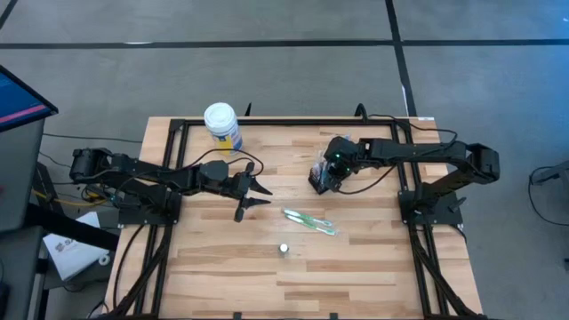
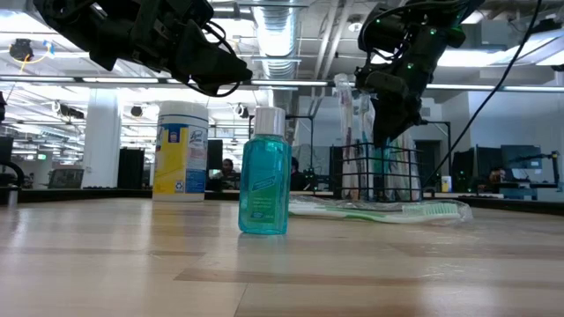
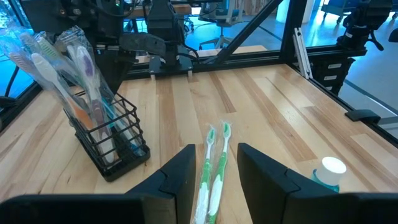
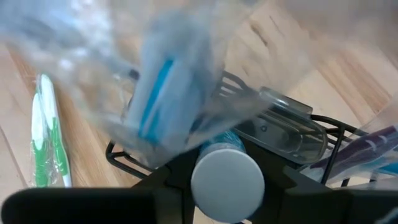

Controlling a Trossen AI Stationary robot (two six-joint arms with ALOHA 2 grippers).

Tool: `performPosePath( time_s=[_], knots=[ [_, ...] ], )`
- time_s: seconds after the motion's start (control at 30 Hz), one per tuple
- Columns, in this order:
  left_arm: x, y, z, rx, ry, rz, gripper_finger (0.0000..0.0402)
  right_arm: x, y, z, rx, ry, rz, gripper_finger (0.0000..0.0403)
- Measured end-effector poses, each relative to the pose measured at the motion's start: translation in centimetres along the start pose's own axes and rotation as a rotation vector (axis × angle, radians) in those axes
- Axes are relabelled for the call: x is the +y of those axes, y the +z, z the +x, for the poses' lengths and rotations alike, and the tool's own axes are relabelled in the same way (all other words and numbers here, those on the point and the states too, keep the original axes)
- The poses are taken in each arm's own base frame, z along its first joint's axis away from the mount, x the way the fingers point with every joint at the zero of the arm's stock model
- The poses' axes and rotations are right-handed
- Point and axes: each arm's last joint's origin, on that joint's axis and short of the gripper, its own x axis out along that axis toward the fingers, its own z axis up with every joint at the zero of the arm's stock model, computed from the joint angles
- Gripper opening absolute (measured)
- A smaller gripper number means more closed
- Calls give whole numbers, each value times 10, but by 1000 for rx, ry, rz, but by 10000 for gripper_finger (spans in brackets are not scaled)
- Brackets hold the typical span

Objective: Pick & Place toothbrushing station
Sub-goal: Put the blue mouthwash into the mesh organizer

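Here the table (image 1: 222,267) carries two arms reaching in from its side edges: the left arm lies low and stretched toward the middle, its gripper (image 1: 253,196) hovering empty with fingers apart, while the right arm bends down over the holder (image 1: 320,176) near the right half's far edge. The right gripper (image 1: 336,169) sits in the holder's top among wrapped brushes (image 3: 68,68), whether clamped I cannot tell. A jar (image 1: 222,126) stands at the far edge, green brushes (image 1: 309,220) lie mid-table, a teal bottle (image 2: 264,172) nearer the front edge.

A white-lidded yellow-and-blue jar (image 1: 221,125) stands upright near the far edge of the wooden bench (image 1: 356,267). Beyond it lies grey floor (image 1: 267,71) crossed by dark lines.
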Motion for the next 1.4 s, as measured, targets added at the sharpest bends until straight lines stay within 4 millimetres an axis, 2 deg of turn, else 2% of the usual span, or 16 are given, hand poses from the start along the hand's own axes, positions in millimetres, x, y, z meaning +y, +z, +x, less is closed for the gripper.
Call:
performPosePath(
  time_s=[1.4],
  knots=[
    [0,0,0,0,0,0,114,0,0,0,10,24,-15,99]
  ],
)
